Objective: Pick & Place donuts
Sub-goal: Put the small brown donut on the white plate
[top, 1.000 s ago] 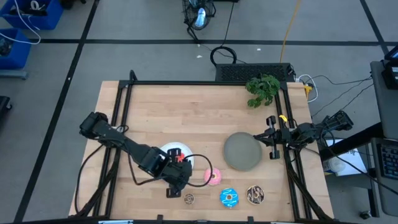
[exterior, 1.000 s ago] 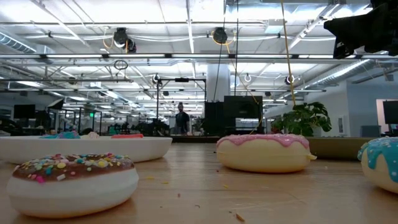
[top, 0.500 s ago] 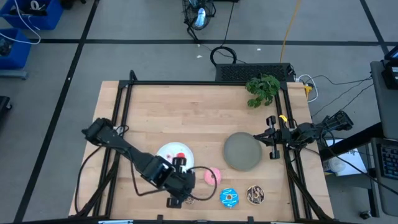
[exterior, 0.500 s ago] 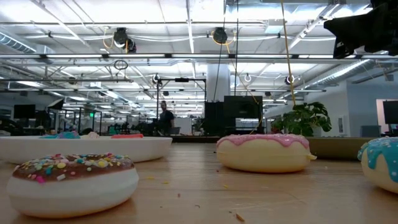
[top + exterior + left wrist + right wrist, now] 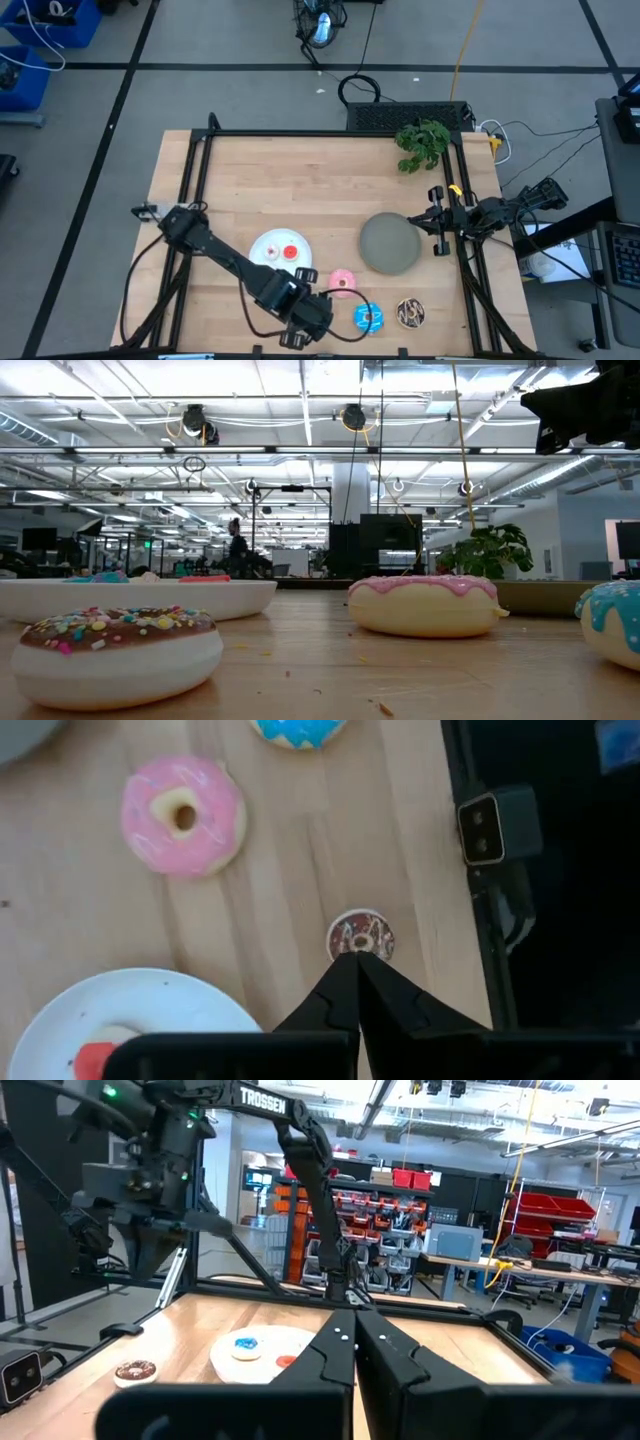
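Observation:
My left gripper (image 5: 356, 958) is shut and points down high above a tiny brown donut (image 5: 360, 935) near the table's near edge; in the high view the gripper (image 5: 308, 320) hides it. The low view shows this donut (image 5: 118, 652) lying flat with nothing on it. Flat on the wood lie a pink donut (image 5: 343, 282), a blue sprinkled donut (image 5: 368, 317) and a dark brown drizzled donut (image 5: 410, 313). A white plate (image 5: 268, 243) holds a tiny red-orange donut (image 5: 291, 252) and a tiny blue one (image 5: 246, 1345). My right gripper (image 5: 435, 222) waits shut at the right edge.
A round grey plate (image 5: 390, 243) lies right of the white plate. A green plant (image 5: 422, 142) sits at the far right corner. A black frame (image 5: 330, 133) runs around the table. A small camera box (image 5: 495, 820) stands at the near edge beside the tiny brown donut.
My left gripper has gone from over the white plate toward the table's near edge and a little to the right, sinking slightly and rolling, and now stands over the tiny brown donut. It has stayed shut. The donuts have not moved.

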Tool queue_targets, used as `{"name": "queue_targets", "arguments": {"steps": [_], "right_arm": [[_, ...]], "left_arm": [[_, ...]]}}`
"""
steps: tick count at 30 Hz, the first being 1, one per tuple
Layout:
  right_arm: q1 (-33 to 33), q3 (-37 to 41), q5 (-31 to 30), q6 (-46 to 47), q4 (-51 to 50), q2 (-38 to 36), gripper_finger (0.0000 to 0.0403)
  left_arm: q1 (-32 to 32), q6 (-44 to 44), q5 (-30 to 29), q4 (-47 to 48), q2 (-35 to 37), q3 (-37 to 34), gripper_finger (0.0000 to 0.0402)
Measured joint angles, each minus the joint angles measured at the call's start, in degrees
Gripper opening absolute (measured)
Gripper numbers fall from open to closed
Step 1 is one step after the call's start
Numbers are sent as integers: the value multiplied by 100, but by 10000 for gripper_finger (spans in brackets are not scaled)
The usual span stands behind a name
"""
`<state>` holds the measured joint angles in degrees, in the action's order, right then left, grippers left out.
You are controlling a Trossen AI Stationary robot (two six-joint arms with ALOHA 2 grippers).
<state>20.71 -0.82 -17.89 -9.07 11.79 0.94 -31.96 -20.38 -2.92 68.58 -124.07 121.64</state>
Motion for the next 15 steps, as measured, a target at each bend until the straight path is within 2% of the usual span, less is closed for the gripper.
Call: {"name": "queue_targets", "arguments": {"steps": [4, 9, 15], "right_arm": [[0, 0, 0, 1, 0, 0, 0], [0, 0, 0, 1, 0, -1, 0], [2, 0, 0, 3, 0, -1, 0]], "left_arm": [[-38, 40, 186, -21, -205, 165, 12], [-106, 188, 23, -10, -365, 134, 7], [-114, 100, -213, -56, -387, 134, 76]]}}
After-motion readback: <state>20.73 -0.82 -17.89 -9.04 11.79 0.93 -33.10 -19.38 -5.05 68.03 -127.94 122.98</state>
